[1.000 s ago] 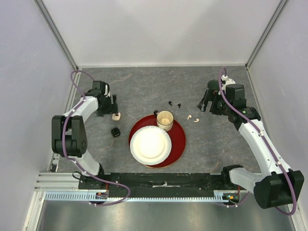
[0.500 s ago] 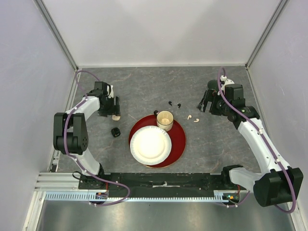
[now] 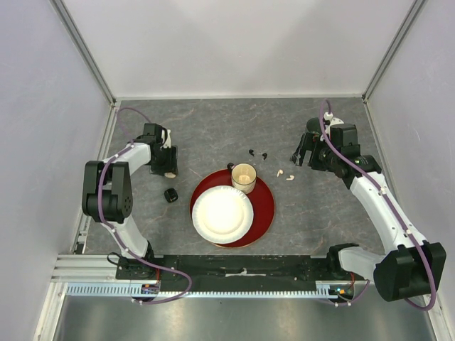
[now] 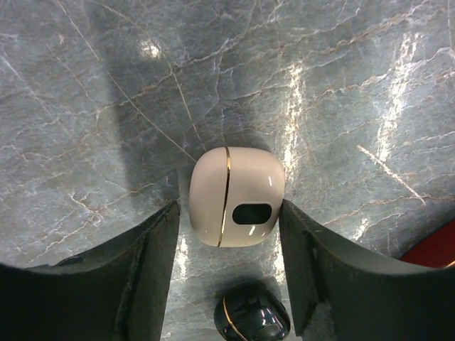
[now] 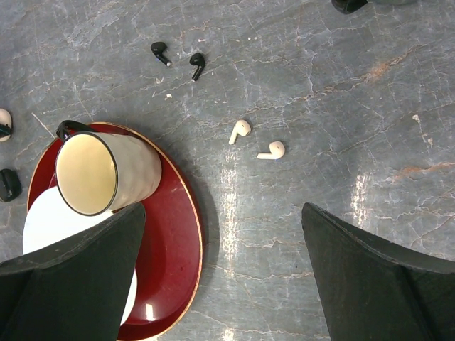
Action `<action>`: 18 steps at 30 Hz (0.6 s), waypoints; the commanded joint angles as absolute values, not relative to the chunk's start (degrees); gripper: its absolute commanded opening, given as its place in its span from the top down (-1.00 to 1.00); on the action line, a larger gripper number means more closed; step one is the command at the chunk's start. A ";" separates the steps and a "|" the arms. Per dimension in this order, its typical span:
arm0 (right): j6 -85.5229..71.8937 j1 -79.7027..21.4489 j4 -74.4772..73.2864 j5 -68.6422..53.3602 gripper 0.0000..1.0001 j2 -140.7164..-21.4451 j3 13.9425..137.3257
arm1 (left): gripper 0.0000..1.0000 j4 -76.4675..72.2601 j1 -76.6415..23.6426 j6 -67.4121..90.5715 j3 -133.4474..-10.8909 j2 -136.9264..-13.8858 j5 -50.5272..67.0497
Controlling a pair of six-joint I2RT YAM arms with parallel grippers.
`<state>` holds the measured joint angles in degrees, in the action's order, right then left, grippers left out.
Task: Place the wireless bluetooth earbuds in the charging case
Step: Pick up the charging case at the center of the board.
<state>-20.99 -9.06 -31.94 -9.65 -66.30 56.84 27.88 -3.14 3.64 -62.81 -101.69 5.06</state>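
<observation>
A grey marbled table [image 3: 213, 128] with pale veins sits between plain white walls [image 3: 234, 50] framed by metal corner posts. The left end effector [image 4: 229, 212] is spread around a glossy cream charging case [image 4: 236, 197] with a gold seam and a dark oval window. One finger is right at the case's side and a sliver of gap shows at the other. A black case [image 4: 252, 320] lies nearer the wrist. The right end effector [image 5: 222, 213] hangs spread wide. Ahead of it two white earbuds [image 5: 240, 131] lie loose on the table, and two black earbuds [image 5: 197, 64] lie farther ahead, all of them stemmed.
</observation>
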 commanded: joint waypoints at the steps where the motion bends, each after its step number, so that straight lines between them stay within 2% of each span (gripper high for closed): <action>1: -20.83 -9.14 -31.82 -9.84 -0.96 -65.92 58.54 | -0.24 25.93 -3.51 4.22 -62.84 -103.18 5.89; 7: -20.83 -9.05 -31.90 -9.67 -0.96 -66.18 58.54 | -0.16 25.22 -4.13 4.57 -62.32 -102.92 5.36; 14: -21.53 -9.05 -31.91 -10.89 -0.96 -66.36 58.88 | 0.54 24.96 -6.32 5.19 -61.18 -97.22 7.29; 18: -23.02 -9.14 -31.91 -16.41 -0.96 -67.41 59.68 | 0.61 24.52 -7.56 4.49 -60.47 -90.19 12.91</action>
